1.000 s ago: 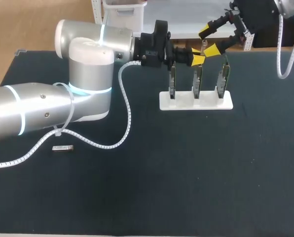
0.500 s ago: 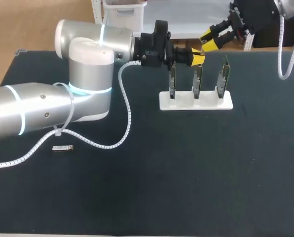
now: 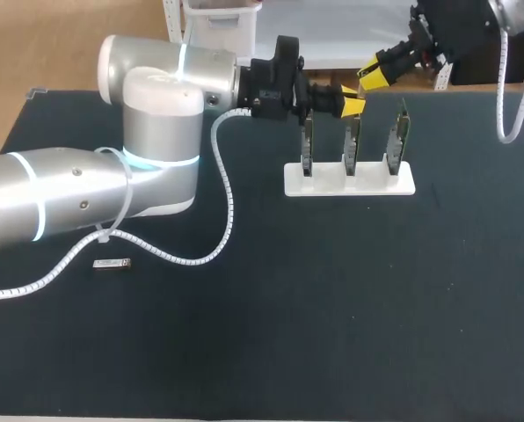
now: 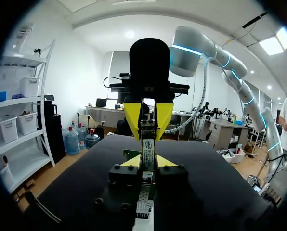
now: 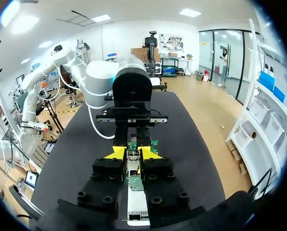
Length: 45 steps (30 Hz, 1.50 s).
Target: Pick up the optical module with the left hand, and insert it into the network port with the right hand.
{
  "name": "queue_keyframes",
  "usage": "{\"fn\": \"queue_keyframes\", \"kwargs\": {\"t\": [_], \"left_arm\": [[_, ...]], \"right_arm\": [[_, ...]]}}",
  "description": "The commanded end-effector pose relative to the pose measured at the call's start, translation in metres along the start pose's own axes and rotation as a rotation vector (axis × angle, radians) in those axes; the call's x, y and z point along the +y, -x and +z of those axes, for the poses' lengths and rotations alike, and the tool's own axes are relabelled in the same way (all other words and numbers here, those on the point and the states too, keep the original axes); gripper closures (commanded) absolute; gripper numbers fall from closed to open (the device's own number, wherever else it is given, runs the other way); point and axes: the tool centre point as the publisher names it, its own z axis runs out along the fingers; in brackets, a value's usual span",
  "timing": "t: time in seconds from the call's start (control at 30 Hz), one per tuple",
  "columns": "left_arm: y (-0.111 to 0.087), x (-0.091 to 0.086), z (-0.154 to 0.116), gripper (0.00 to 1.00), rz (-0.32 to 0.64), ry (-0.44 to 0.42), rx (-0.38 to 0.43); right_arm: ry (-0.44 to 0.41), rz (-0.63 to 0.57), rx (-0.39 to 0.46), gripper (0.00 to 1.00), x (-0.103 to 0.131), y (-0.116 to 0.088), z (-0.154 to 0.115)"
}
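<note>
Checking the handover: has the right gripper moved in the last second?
Yes: the right gripper closed; its nearer tip drew away from the rack.

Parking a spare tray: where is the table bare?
Free: the table on the near side of the white rack, across to the right edge. Crowded: above the rack, where left gripper and right gripper hold the optical module.

Right pincer (image 5: 133,153) at frame centre, yellow tips clamped either side of optical module (image 5: 132,163). Left pincer (image 5: 132,135) directly ahead, facing it, black housing, left arm (image 5: 97,77) curving off behind. White rack base (image 5: 137,208) and green board (image 5: 134,183) under right pincer. Dark bench (image 5: 76,154) beneath.
</note>
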Motion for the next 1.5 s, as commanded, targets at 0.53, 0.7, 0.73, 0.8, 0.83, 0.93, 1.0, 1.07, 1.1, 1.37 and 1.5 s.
{"fn": "queue_keyframes", "kwargs": {"t": [0.53,0.7,0.73,0.8,0.83,0.93,1.0,1.07,1.1,1.37,1.5], "left_arm": [[0.002,-0.002,-0.001,0.00,0.004,-0.004,0.002],[0.004,-0.003,-0.005,0.00,0.026,0.004,0.025],[0.005,-0.003,-0.006,0.00,0.027,0.006,0.026],[0.005,-0.003,-0.009,0.00,0.035,0.014,0.042],[0.004,-0.003,-0.010,0.00,0.034,0.015,0.048],[0.001,-0.003,-0.015,0.00,0.050,0.028,0.085],[0.000,-0.002,-0.020,0.00,0.041,0.032,0.102],[-0.002,-0.002,-0.022,0.00,0.036,0.035,0.129],[-0.004,-0.002,-0.023,0.00,0.054,0.039,0.174],[-0.009,-0.001,-0.025,0.00,0.069,0.035,0.251],[-0.013,-0.001,-0.026,0.00,0.063,0.028,0.275]], "right_arm": [[-0.012,-0.005,0.000,1.00,0.000,-0.001,0.000],[-0.014,-0.004,0.001,1.00,0.000,-0.001,-0.001],[-0.014,-0.004,0.001,1.00,0.000,-0.001,-0.001],[-0.015,-0.004,0.002,1.00,0.000,-0.001,-0.002],[-0.016,-0.004,0.002,1.00,0.000,-0.001,-0.002],[-0.016,-0.007,0.004,1.00,0.000,-0.001,-0.002],[-0.016,-0.009,0.005,1.00,0.000,0.000,-0.002],[-0.015,-0.009,0.006,1.00,0.000,0.000,-0.002],[-0.015,-0.010,0.006,1.00,-0.001,0.000,-0.002],[-0.018,-0.012,0.006,1.00,-0.001,0.000,-0.001],[-0.021,-0.011,0.005,1.00,0.000,0.000,-0.001]]}}
